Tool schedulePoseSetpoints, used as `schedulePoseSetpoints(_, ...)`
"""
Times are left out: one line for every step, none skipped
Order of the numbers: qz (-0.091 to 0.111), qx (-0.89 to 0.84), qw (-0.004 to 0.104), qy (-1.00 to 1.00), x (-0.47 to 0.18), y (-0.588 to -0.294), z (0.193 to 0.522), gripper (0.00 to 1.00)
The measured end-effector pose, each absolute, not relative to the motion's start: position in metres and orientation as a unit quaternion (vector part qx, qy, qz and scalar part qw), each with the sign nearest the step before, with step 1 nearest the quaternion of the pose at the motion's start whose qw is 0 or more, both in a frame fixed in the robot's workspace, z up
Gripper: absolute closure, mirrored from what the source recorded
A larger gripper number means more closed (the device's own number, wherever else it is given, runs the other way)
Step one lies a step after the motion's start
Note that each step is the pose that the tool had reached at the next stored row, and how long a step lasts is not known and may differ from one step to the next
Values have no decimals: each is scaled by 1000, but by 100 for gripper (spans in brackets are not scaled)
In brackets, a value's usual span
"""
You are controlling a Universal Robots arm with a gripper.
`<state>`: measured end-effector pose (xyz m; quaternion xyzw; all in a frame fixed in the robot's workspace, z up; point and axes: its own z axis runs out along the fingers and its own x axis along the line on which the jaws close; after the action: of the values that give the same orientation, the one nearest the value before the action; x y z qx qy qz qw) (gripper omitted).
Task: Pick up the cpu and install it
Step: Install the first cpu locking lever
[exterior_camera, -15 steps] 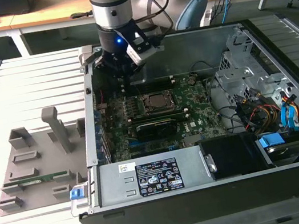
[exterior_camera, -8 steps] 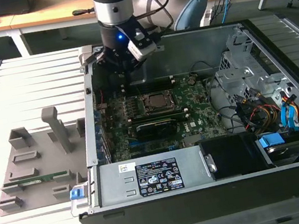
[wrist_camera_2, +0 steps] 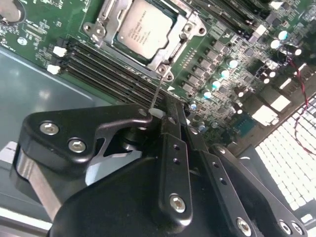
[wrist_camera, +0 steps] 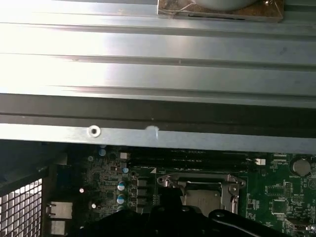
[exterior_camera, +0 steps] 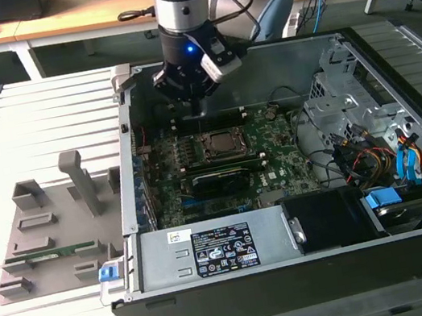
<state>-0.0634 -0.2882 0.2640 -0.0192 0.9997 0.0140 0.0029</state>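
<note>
The cpu [wrist_camera_2: 145,27] lies flat in its socket on the motherboard [exterior_camera: 277,159], silver top up, with the metal bracket [wrist_camera_2: 103,24] framing it. In the exterior view the cpu [exterior_camera: 221,144] sits just in front of my gripper [exterior_camera: 198,111], which hangs over the back of the open computer case. In the second wrist view my gripper [wrist_camera_2: 158,112] has its black fingers [wrist_camera_2: 170,143] shut together. A thin metal socket lever [wrist_camera_2: 156,91] runs from the bracket's corner up into their tips. The first wrist view shows the cpu [wrist_camera: 200,200] below the case wall [wrist_camera: 158,133].
Memory slots [wrist_camera_2: 106,66] run beside the socket. A labelled power supply [exterior_camera: 227,249] fills the case's near side, and a drive cage [exterior_camera: 348,101] with loose cables [exterior_camera: 382,156] stands at the exterior view's right. A grey fixture tray [exterior_camera: 51,227] lies outside at the left.
</note>
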Motion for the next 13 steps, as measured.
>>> schedulePoseSetpoints(14, -19, 3, 1000, -62, -288, 264, 89)
schedulePoseSetpoints(14, -19, 3, 1000, -60, -288, 264, 89)
schedulePoseSetpoints(14, -19, 2, 1000, -59, -288, 264, 89)
schedulePoseSetpoints(14, -19, 2, 1000, -58, -288, 264, 89)
schedulePoseSetpoints(14, -19, 2, 1000, -57, -288, 264, 89)
schedulePoseSetpoints(14, -19, 2, 1000, -56, -288, 264, 89)
schedulePoseSetpoints(14, -19, 2, 1000, -55, -288, 263, 89)
schedulePoseSetpoints(14, -19, 2, 1000, -55, -288, 263, 89)
schedulePoseSetpoints(14, -19, 2, 1000, -54, -288, 263, 89)
schedulePoseSetpoints(14, -19, 1, 1000, -53, -288, 263, 89)
schedulePoseSetpoints(14, -19, 1, 1000, -53, -288, 262, 89)
schedulePoseSetpoints(14, -19, 1, 1000, -52, -288, 262, 89)
schedulePoseSetpoints(14, -19, 1, 1000, -52, -288, 261, 89)
